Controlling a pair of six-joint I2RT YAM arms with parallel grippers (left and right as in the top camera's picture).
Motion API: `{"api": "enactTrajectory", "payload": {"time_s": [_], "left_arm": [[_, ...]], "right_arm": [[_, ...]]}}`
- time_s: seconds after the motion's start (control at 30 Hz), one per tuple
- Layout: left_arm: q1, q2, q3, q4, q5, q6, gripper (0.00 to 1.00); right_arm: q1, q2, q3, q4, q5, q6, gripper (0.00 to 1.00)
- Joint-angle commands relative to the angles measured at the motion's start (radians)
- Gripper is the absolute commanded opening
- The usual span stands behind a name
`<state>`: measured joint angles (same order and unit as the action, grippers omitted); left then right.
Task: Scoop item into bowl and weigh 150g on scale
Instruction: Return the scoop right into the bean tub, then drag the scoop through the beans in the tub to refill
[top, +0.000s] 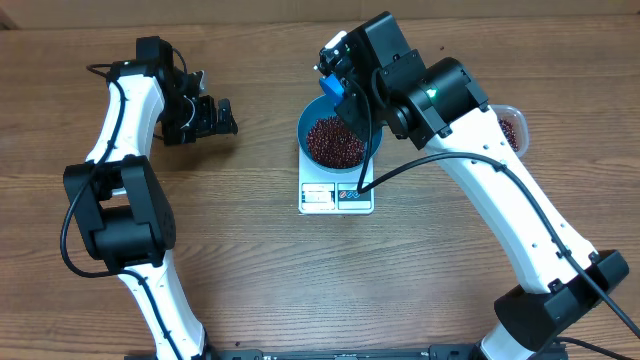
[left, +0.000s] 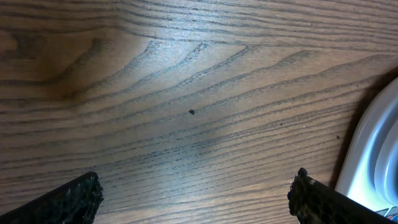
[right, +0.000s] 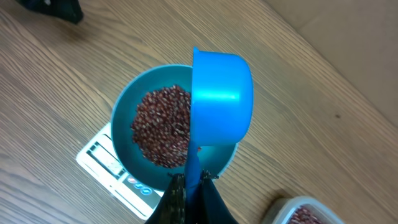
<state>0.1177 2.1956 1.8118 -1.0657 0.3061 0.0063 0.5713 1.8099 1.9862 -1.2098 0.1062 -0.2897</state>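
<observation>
Fingers of our right gripper are clamped on the handle of the blue scoop, cup tipped sideways over the bowl so beans drop in. Bowl sits on the scale w/ display uncovered, so we can read wt. Left gripper gapes wide, holding nothing, parked well left, prob. to stay clear. Tub of spare beans sits near for refills.

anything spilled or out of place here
Nothing major: the right tool holds the scoop over the bowl on the scale, beans inside. One small dark speck lies on the table by the left tool; stray bean or mark, I cannot tell.
</observation>
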Motion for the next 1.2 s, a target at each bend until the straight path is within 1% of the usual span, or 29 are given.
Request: {"api": "enactTrajectory", "payload": {"time_s": [0.0,0.07,0.17,0.23,0.3,0.37,0.47,0.6,0.7,0.83,0.97,1.1,1.17], "left_arm": [[-0.007,0.008,0.008,0.001,-0.002,0.016,1.00],[-0.007,0.008,0.008,0.001,-0.002,0.016,0.99],[-0.007,0.008,0.008,0.001,-0.002,0.016,1.00],[-0.007,0.008,0.008,0.001,-0.002,0.016,0.99],[-0.007,0.008,0.008,0.001,-0.002,0.016,1.00],[-0.007,0.008,0.008,0.001,-0.002,0.016,1.00],[-0.007,0.008,0.008,0.001,-0.002,0.016,0.99],[-0.007,0.008,0.008,0.001,-0.002,0.016,1.00],[-0.007,0.008,0.008,0.001,-0.002,0.016,1.00],[-0.007,0.008,0.008,0.001,-0.002,0.016,1.00],[-0.007,0.008,0.008,0.001,-0.002,0.016,0.99],[-0.007,0.008,0.008,0.001,-0.002,0.016,1.00],[-0.007,0.008,0.008,0.001,-0.002,0.016,1.00]], "right_arm": [[0.005,-0.005,0.031,0.008,-0.040,0.031,0.04],[-0.001,-0.005,0.031,0.009,-0.037,0.036,0.04],[-0.047,-0.005,0.031,0.012,0.076,0.152,0.04],[-0.107,-0.005,0.031,0.004,0.103,0.206,0.04],[-0.180,-0.005,0.031,-0.021,0.103,0.221,0.04],[-0.304,-0.005,0.031,-0.092,0.103,0.234,0.04],[-0.405,0.001,0.029,-0.150,0.102,0.234,0.04],[-0.498,0.016,-0.001,-0.190,0.103,0.226,0.04],[-0.536,0.016,-0.066,-0.167,0.104,0.156,0.04],[-0.552,0.016,-0.174,-0.093,0.103,0.079,0.04],[-0.552,0.016,-0.270,-0.039,0.112,0.045,0.04],[-0.552,0.017,-0.333,0.021,0.108,0.046,0.04],[-0.552,0.017,-0.351,0.027,0.044,0.047,0.04]]}}
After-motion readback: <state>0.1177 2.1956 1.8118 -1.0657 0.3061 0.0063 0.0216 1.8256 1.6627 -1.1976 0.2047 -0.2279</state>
